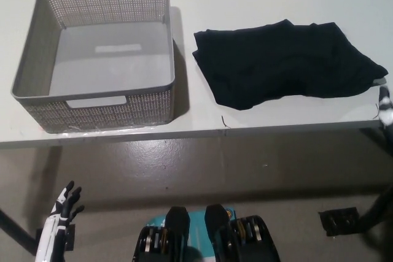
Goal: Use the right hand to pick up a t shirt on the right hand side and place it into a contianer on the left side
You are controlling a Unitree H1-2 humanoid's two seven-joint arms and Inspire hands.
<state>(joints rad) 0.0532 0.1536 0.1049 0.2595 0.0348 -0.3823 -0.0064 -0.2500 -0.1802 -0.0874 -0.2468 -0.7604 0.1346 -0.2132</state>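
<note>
A crumpled black t-shirt (pixel 288 62) lies on the right half of the white table (pixel 202 4). On the table's left half stands an empty grey perforated basket (pixel 161 99) with cut-out handles. Only a sliver of my black right hand (pixel 385 104) shows at the picture's right edge, level with the table's front edge and just below the shirt's right corner; it is apart from the cloth, and most of it is cut off by the frame. My white left hand (pixel 61 213) rests low at the lower left, below the table, open with fingers spread.
The table's front edge (pixel 184 134) runs across the middle of the view, with grey floor below it. A small dark thread (pixel 225 121) lies near that edge. A black block (pixel 338 220) sits on the floor at the lower right.
</note>
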